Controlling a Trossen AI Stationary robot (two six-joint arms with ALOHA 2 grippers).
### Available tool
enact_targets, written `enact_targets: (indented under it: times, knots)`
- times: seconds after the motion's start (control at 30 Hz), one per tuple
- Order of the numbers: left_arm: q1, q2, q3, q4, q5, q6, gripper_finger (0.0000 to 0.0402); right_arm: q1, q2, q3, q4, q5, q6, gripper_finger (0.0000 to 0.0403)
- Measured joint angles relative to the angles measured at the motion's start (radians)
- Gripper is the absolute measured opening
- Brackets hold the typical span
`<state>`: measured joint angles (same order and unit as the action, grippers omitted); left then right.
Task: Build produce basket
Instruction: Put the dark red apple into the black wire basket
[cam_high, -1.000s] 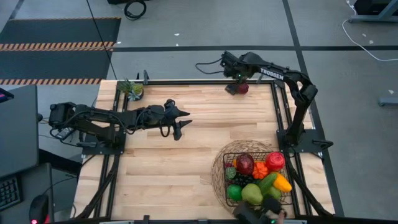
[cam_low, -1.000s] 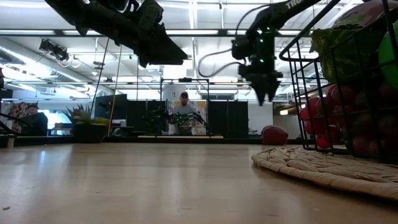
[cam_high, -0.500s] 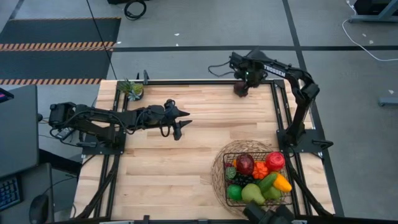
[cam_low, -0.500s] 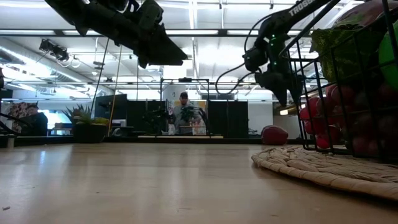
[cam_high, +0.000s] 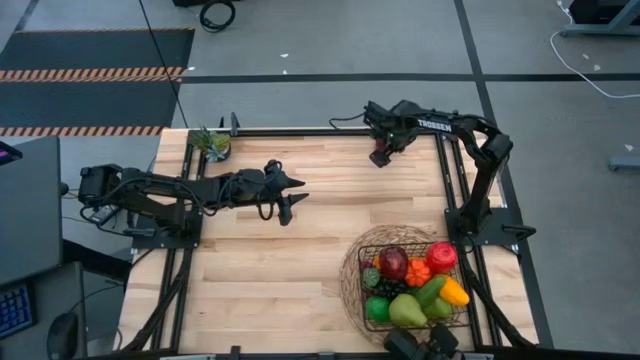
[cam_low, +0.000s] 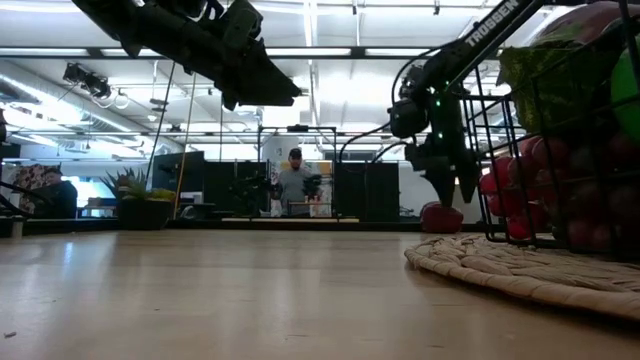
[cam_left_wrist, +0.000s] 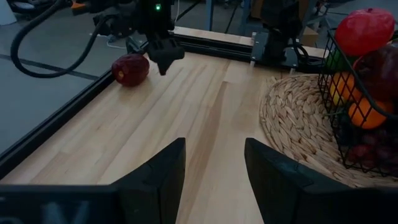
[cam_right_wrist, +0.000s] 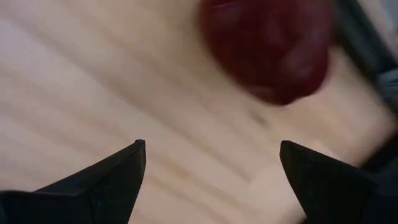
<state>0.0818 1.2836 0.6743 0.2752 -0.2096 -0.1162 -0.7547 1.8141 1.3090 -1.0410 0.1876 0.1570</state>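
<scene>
A dark red fruit lies on the table near its far right corner, also seen in the low view and the right wrist view. My right gripper hangs open just above and beside it, pointing down, and touches nothing. The black wire basket stands on a round woven mat at the near right and holds red, orange, yellow and green produce. My left gripper hovers open over the table's left middle with nothing between its fingers.
A small potted plant stands at the table's far left corner. A black frame rail runs along the far edge, close behind the red fruit. Bare wood lies between the arms and the mat.
My right gripper has sunk toward the red fruit at the far right corner, rolling a little, and stays open. The fruit has kept its place.
</scene>
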Motion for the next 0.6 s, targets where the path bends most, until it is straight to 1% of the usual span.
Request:
enact_targets:
  times: [0.1,0.27,0.37,0.53,0.6]
  knots:
    - [0.0,0.0,0.0,-0.001,0.0,-0.003,0.0172,0.0,0.0,-0.02,0.036,0.074,-0.014,0.0373]
    - [0.0,0.0,0.0,-0.005,0.0,-0.003,0.0172,0.007,0.0,-0.032,0.068,0.103,-0.007,0.0373]
    - [0.0,0.0,0.0,-0.005,0.0,-0.002,0.0172,0.011,0.0,-0.032,0.036,0.112,-0.089,0.0373]
    - [0.0,0.0,0.0,-0.005,0.0,-0.002,0.0172,0.027,0.0,-0.032,-0.042,0.213,-0.247,0.0373]
    - [0.0,0.0,0.0,-0.005,0.0,0.004,0.0172,0.033,0.0,-0.032,-0.036,0.226,-0.294,0.0373]
